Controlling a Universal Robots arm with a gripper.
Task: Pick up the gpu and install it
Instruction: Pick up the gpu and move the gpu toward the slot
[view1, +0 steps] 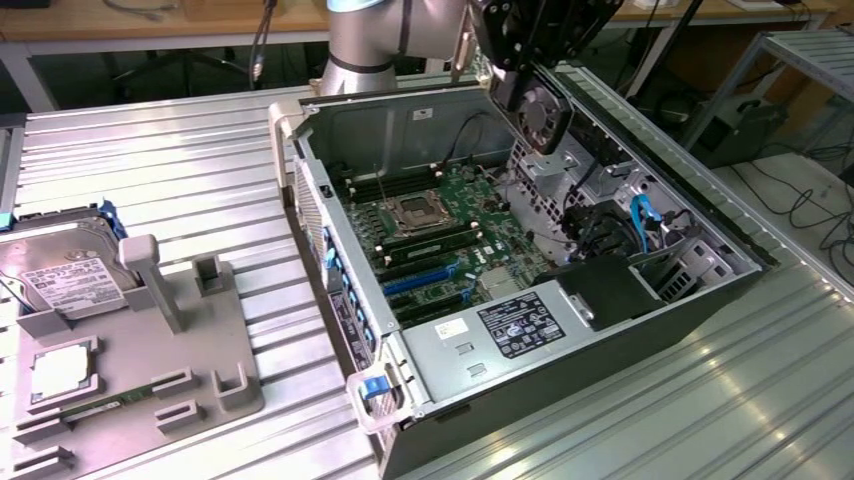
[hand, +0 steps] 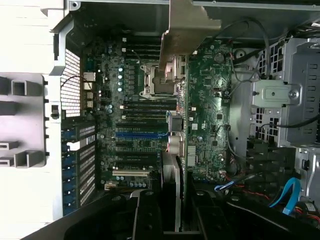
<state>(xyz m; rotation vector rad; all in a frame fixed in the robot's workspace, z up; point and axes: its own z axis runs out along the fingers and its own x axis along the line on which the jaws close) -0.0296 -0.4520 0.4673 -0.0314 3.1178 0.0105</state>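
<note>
Black gripper (hand: 175, 212) around thin flat gpu (hand: 207, 110)

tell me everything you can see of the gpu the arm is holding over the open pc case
The gpu, a thin flat dark circuit card, shows a black shroud with a round fan on one face and a silver metal bracket at one end. It hangs upright, clamped at its top in the arm's black jaws, above the open grey metal computer case and its green motherboard, not seated in any slot.
</note>
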